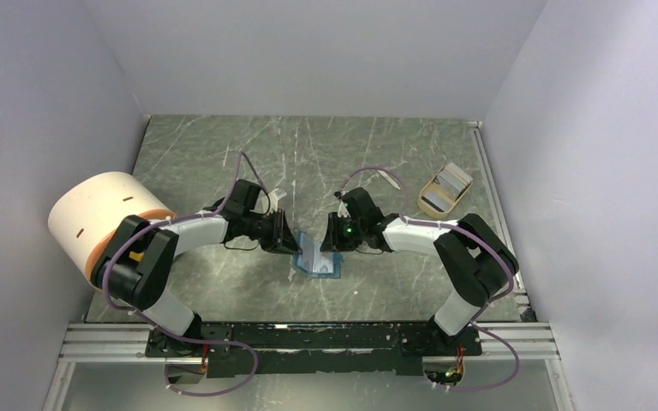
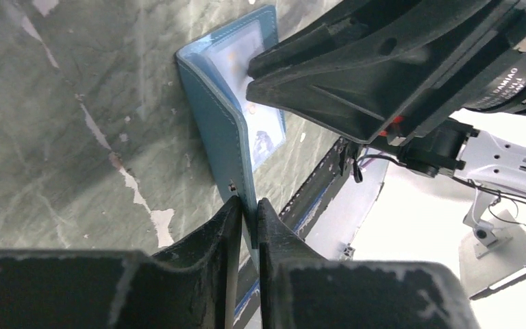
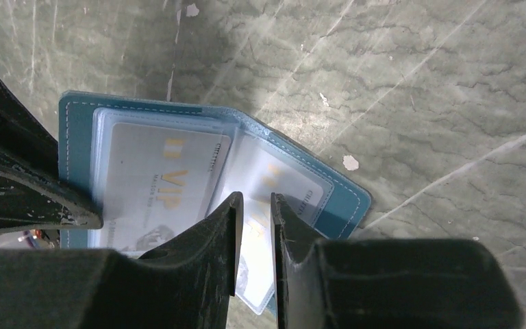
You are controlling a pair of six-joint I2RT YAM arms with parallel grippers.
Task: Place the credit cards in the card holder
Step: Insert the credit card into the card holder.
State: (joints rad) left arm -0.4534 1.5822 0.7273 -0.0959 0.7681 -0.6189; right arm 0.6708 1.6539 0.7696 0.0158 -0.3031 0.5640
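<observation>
Left gripper [image 2: 248, 205] is clamping narrow on the edge of the card holder [image 2: 222, 130], the teal cover's rim running between its two fingers [image 2: 212, 240]; its arm is reaching in from beside a big pale cylinder [image 1: 103, 214] standing at the far left of the table [image 3: 418, 103]. Holder is lying open near the middle of the dark marbled surface, between the two grippers, with the held cover tilting up and the rest lying on the table. Clear sleeves [image 3: 109, 123] are showing inside, and two pale credit cards [image 3: 157, 181] with gold lettering are sitting in them, one in the left sleeve and one [image 3: 277, 175] in the sleeve just to its right, the two partly overlapping. Right gripper [image 3: 255, 199] is hanging low over that right-hand sleeve, jaws standing only narrowly apart; in the left wrist view one tip is appearing to touch the inner page. A pale card face is showing through the gap, but cannot tell whether anything is being pinched. Further right, well apart from the holder, a small tan tray [image 1: 445, 190] is sitting near the table's right edge with pale flat pieces in it, too small to identify
</observation>
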